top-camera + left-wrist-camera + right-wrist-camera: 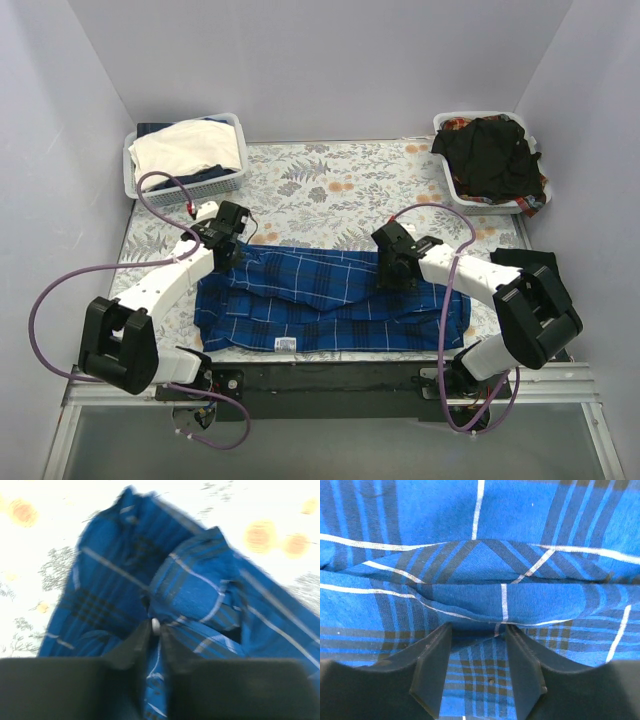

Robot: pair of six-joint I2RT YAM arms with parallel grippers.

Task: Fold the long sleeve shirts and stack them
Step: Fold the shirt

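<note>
Presently the blue plaid shirt (330, 298) lies rumpled along the desk's (330, 185) near edge; the left hand (155, 628) is letting go of its cloth, the right hand (477, 636) stands parted over a fold.

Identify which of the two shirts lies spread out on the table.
The blue plaid shirt: it lies spread across the near part of the table, while the black shirt sits bunched in the far-right basket.
</note>
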